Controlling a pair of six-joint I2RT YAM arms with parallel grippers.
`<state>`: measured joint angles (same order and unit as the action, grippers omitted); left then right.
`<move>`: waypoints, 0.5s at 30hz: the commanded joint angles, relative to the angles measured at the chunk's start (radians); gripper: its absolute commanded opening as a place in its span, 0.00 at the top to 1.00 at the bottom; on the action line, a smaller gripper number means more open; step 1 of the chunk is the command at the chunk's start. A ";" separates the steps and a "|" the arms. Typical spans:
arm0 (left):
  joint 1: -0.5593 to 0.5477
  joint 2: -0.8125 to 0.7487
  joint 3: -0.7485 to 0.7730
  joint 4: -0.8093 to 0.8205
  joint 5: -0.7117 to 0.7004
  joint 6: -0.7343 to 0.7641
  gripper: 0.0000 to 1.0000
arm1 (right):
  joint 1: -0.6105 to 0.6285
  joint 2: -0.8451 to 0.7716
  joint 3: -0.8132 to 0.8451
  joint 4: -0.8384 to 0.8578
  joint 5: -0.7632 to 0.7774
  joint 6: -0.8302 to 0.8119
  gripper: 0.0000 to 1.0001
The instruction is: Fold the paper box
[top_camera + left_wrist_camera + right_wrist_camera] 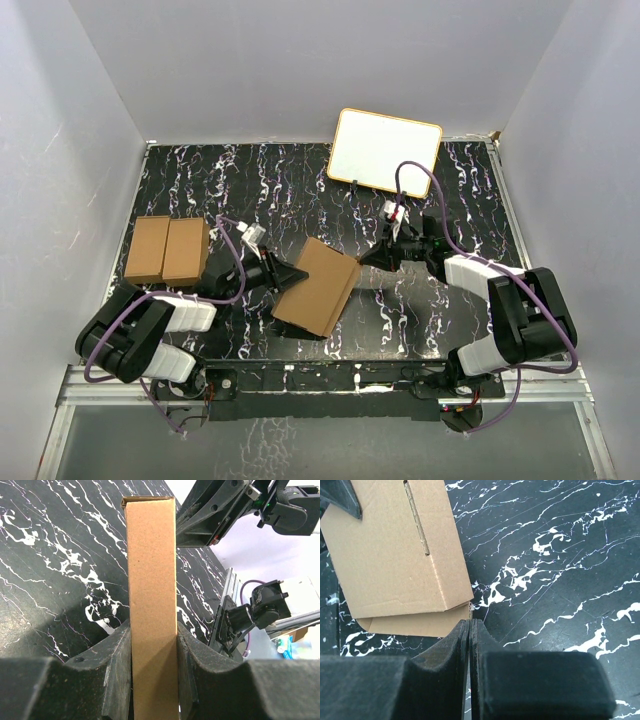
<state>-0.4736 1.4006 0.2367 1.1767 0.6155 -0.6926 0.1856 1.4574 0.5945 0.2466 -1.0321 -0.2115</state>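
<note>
A black bench (250, 190) veined with white carries a white board (385, 150) with a yellow rim at its far edge. Well left of that board and nearer, two brown cartons (150, 250) lie touching side by side.

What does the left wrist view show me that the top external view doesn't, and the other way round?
Only the left wrist view: the left gripper clamping the paper box, seen edge-on, with a finger on each broad face.
Only the top external view: the twin pair of brown cartons at the table's left, the white board with a yellow rim at the far edge, and both arm bases.
Both: the box, the marbled black table, and the right gripper just beyond the box.
</note>
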 commanded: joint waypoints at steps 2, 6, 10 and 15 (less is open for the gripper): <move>0.010 -0.028 -0.032 0.074 -0.087 0.075 1.00 | 0.007 -0.040 0.024 -0.041 0.002 -0.149 0.92; 0.010 -0.028 -0.038 0.092 -0.091 0.074 1.00 | 0.019 -0.051 0.021 -0.057 0.014 -0.191 0.92; 0.010 -0.028 -0.042 0.101 -0.093 0.071 1.00 | 0.046 -0.077 0.014 -0.064 0.041 -0.248 0.92; 0.010 -0.028 -0.045 0.116 -0.091 0.068 1.00 | 0.079 -0.101 0.006 -0.064 0.077 -0.287 0.92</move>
<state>-0.4744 1.4006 0.2050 1.2419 0.6003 -0.6922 0.2428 1.3895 0.5945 0.1749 -0.9634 -0.4175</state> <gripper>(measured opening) 0.311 0.084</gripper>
